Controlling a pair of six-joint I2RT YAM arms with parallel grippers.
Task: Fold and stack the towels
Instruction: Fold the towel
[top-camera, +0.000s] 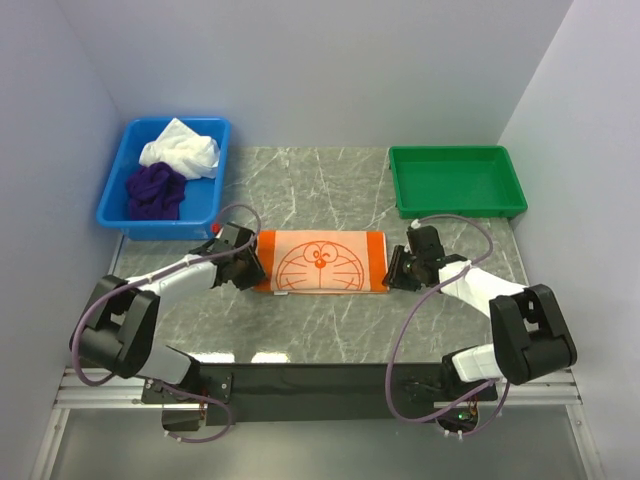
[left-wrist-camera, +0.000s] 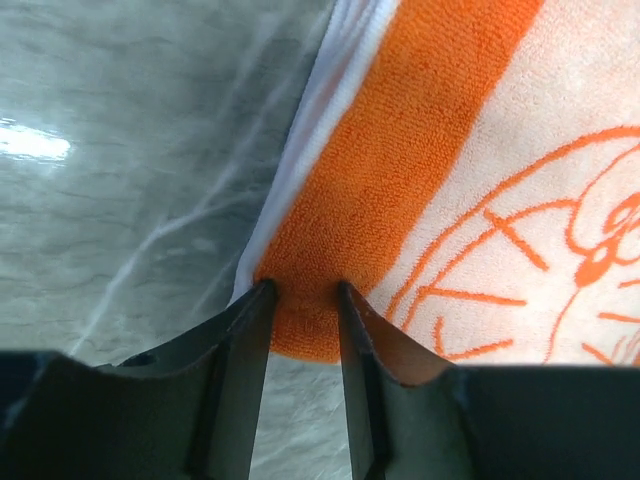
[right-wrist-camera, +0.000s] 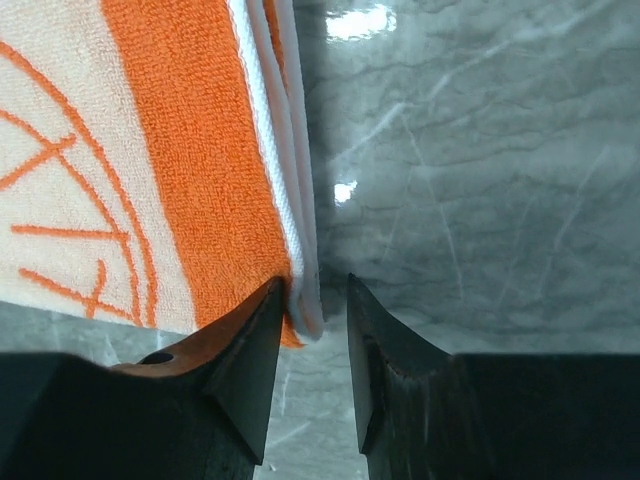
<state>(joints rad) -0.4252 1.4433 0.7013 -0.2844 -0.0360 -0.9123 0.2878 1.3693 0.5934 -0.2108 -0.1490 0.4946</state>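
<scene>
While orange towel (top-camera: 320, 262) lies flat, left gripper (left-wrist-camera: 304, 292) pinches corner; right gripper (right-wrist-camera: 316, 290), partly closed, straddles edge.

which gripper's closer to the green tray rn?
Right. The right gripper sits at the right edge of the orange towel, just short of the green tray; the left gripper is at its left edge, farther off.

The left arm (top-camera: 150, 290) and right arm (top-camera: 505, 300) are black with white link sections, each trailing a looping lilac cable (top-camera: 400, 345). Their fingers (left-wrist-camera: 235, 350) are dark wedges.
</scene>
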